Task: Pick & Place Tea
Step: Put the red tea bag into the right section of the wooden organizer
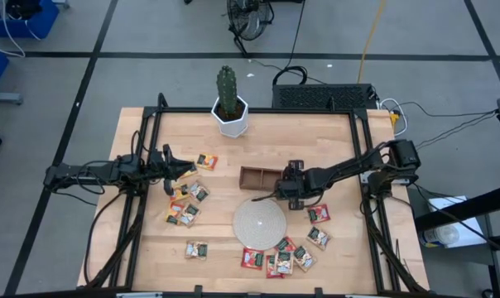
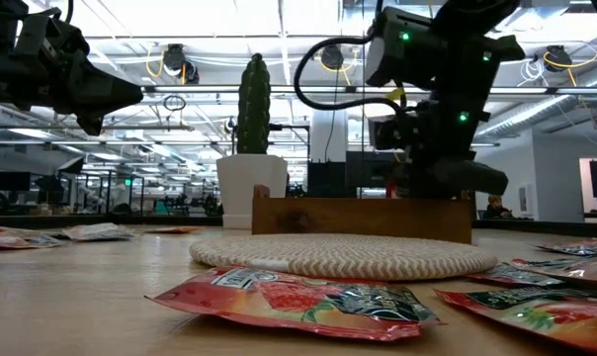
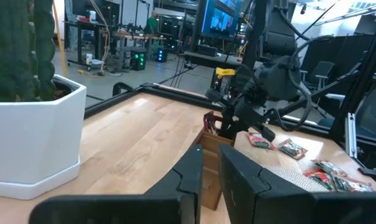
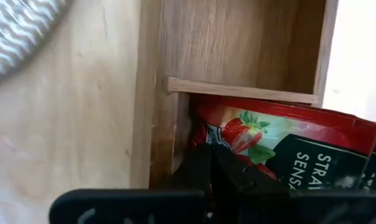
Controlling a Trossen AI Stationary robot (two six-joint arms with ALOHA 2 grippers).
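Note:
My right gripper (image 1: 286,190) slants down over the right end of the brown wooden tray (image 1: 254,176) and is shut on a red strawberry tea sachet (image 4: 281,149). That sachet sits in the tray's end compartment, just past a divider (image 4: 238,90). More tea sachets lie flat on the table at the left (image 1: 190,199) and at the near right (image 1: 291,255). The round woven disc (image 1: 259,222) lies in front of the tray. My left gripper (image 1: 182,170) hovers level over the left side, slightly open and touching nothing. My right gripper pinches the red sachet between its two fingers at one edge, by the strawberry picture (image 4: 222,140). The fingers come from above, slanting down into the tray. The sachet lies tilted in the end compartment; the fingers hide the exact place of contact.
A cactus in a white pot (image 1: 230,112) stands at the far edge, behind the tray. A black frame (image 1: 258,110) borders the table. Bare wood lies between the left sachets and the disc (image 1: 221,211).

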